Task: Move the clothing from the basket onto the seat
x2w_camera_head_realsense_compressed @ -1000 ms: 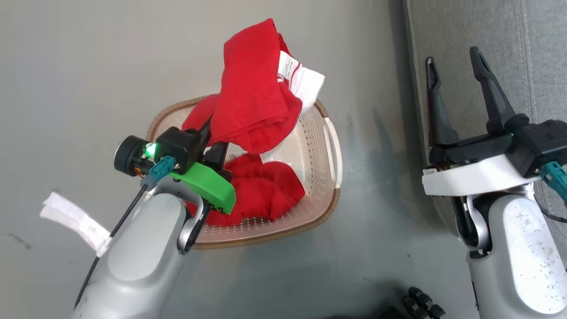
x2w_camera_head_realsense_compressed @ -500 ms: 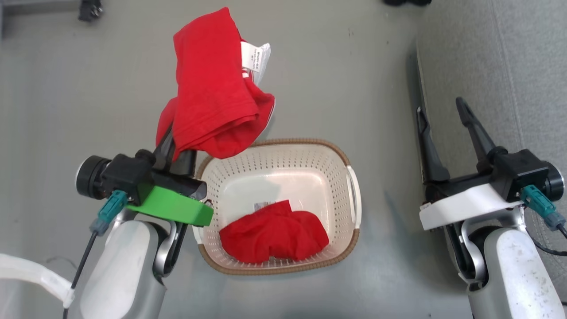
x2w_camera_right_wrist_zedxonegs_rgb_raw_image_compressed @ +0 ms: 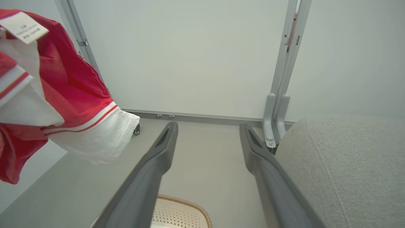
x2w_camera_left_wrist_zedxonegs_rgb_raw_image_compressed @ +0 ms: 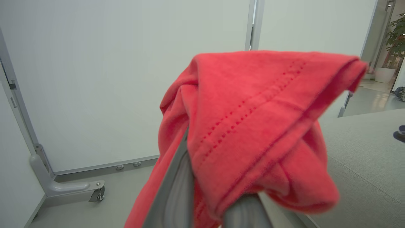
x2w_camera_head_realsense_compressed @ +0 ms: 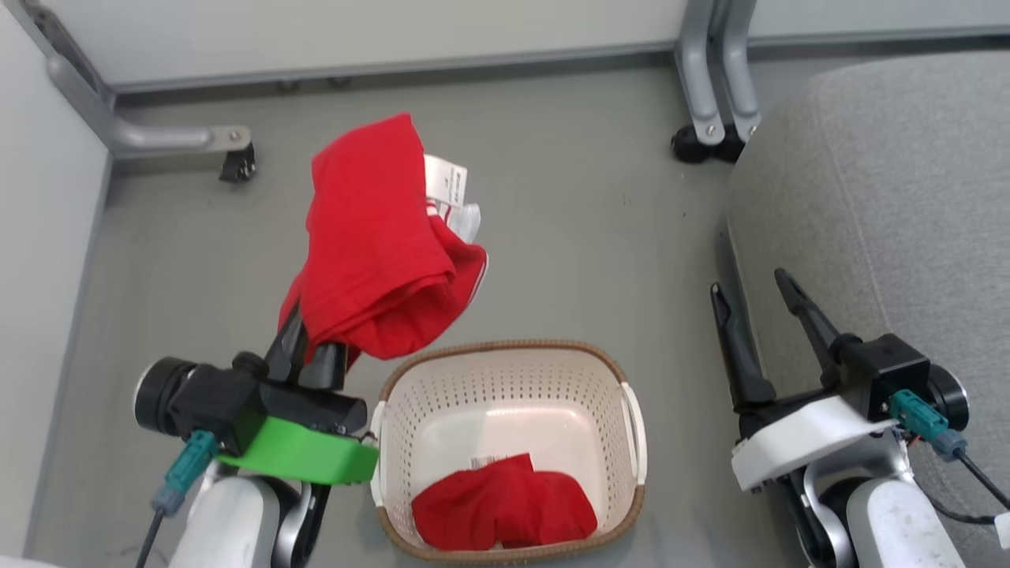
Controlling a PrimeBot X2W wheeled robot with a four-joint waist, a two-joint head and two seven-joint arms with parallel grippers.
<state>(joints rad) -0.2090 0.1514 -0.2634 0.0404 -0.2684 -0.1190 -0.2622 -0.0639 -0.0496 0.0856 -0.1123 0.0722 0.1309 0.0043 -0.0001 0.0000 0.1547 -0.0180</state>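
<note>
The left gripper (x2w_camera_head_realsense_compressed: 312,351) pinches the red shirt (x2w_camera_head_realsense_compressed: 371,252) aloft, left of the basket (x2w_camera_head_realsense_compressed: 505,347) holding the shorts (x2w_camera_head_realsense_compressed: 505,513). The right gripper (x2w_camera_head_realsense_compressed: 748,282) has its jaws spread beside the seat (x2w_camera_head_realsense_compressed: 884,205)

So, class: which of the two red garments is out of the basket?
The shirt with white panels and a label, hanging from the shut left gripper. The plain shorts lie inside the basket.
</note>
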